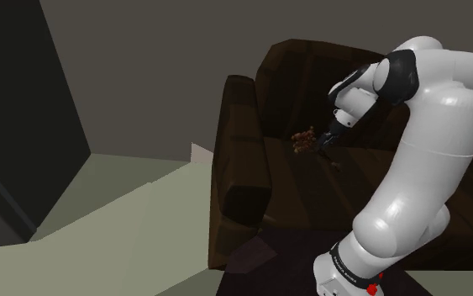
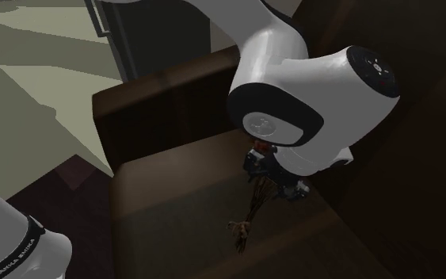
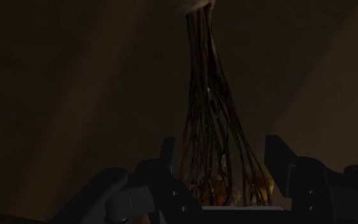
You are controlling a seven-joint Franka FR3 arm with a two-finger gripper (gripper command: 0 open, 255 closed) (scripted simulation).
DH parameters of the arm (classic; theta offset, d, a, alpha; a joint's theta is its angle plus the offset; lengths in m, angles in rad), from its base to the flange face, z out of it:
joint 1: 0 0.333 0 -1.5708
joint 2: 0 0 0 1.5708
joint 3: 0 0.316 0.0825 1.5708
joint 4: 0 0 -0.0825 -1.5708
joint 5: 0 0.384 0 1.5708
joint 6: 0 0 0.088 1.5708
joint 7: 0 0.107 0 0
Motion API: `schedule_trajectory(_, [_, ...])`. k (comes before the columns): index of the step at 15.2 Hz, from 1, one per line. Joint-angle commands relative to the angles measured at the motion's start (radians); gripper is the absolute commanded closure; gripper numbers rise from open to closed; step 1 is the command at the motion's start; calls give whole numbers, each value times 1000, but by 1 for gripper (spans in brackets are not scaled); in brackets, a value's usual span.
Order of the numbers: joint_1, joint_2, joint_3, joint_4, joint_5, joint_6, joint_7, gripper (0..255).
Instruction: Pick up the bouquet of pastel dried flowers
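The bouquet [image 1: 303,140] is a small bunch of brownish dried flower heads on thin dark stems. My black gripper [image 1: 323,143] is open around it at the seat of a dark brown sofa [image 1: 243,168], close to the backrest. In the second exterior view the flower heads of the bouquet [image 2: 241,230] are up by the gripper and the stems run down to the tied end on the seat cushion. In the wrist view the stems fanning toward the flower heads of the bouquet [image 3: 206,95] sit between the two open fingers of the gripper [image 3: 222,149], which do not clasp them.
The sofa's armrest [image 2: 158,103] and tall backrest [image 1: 310,67] bound the seat on two sides. A pale green floor [image 1: 117,227] stretches to the shoulder view's left, ending at a dark wall panel [image 1: 16,109]. My own white arm [image 1: 428,151] arches over the seat.
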Motion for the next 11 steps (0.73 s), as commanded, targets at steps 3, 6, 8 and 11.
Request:
schedule_trajectory(3, [11, -39, -16, 11, -37, -34, 31, 255])
schedule_trajectory(6, [19, -68, -27, 20, -64, -60, 55, 255])
schedule_trajectory(8, [24, -87, -33, 27, -82, -79, 70, 255])
schedule_trajectory(11, [28, -97, -37, 31, -91, -89, 79, 255])
